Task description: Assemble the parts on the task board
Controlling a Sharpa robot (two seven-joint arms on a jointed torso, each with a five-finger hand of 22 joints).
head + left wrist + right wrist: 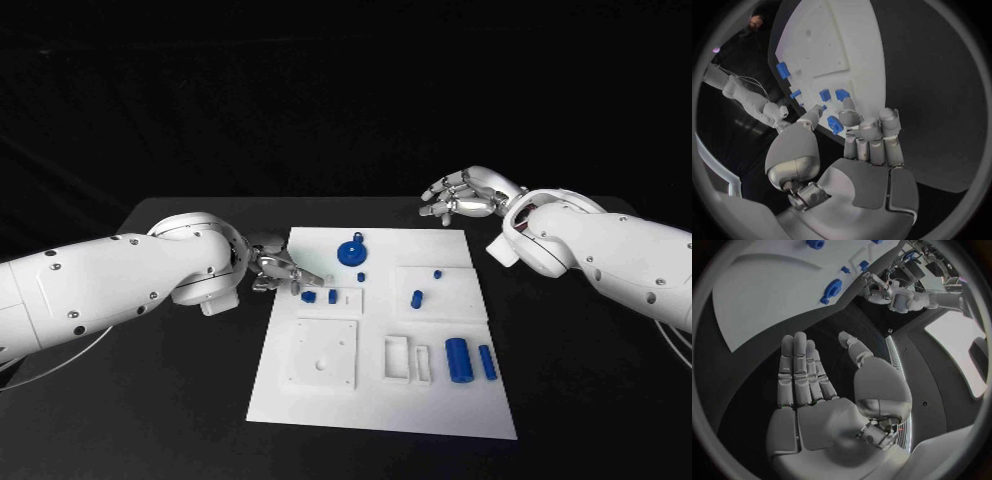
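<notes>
From up top I see the white task board (378, 400) lying flat in the middle of the black counter (173, 420). My left hand (274, 268) sits at the board's left edge, its fingers (849, 116) reaching onto the plate beside a small blue block (309, 296); from the left wrist the fingertips look to be touching or just beside blue pieces, but I cannot tell whether anything is actually pinched. Just right of that block stands a short blue peg (333, 296). Further back on the board is a blue gear-like wheel (352, 251), with another small blue piece (417, 298) on a raised white plate to its right. Two blue cylinders (459, 360) lie side by side near the board's right edge. My right hand (464, 196) hovers past the board's far right corner, fingers (798, 370) straight and together, holding nothing.
</notes>
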